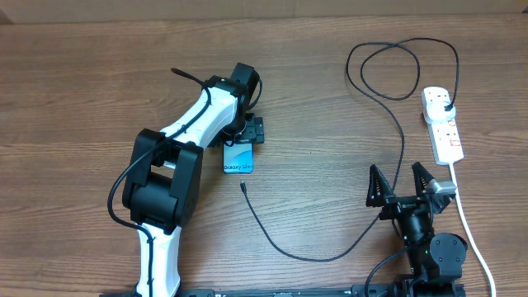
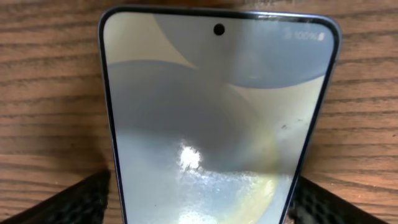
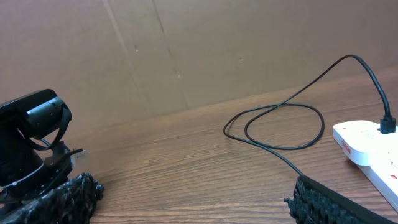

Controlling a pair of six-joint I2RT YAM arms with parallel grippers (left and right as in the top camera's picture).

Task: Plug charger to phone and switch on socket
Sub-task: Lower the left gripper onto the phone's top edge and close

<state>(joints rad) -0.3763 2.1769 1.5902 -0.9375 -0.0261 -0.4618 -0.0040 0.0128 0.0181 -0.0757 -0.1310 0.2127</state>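
Note:
The phone (image 1: 238, 157) lies flat on the wooden table, its light blue screen up; it fills the left wrist view (image 2: 217, 124). My left gripper (image 1: 247, 132) (image 2: 199, 202) straddles its far end, open, one finger (image 2: 74, 202) on each side, with a sliver of wood showing on the left. The charger cable (image 1: 330, 254) runs from a loose connector tip (image 1: 242, 186) just in front of the phone, loops at the back (image 3: 280, 121), and ends in a black plug (image 1: 446, 106) seated in the white socket (image 1: 443, 125) (image 3: 367, 146). My right gripper (image 1: 402, 183) (image 3: 193, 199) hovers open and holds nothing, left of the socket.
The socket's thick white cord (image 1: 470, 231) runs toward the front right edge, beside the right arm's base. The left arm (image 1: 177, 157) stretches from the front left across to the phone, and its wrist (image 3: 31, 137) shows at the left of the right wrist view.

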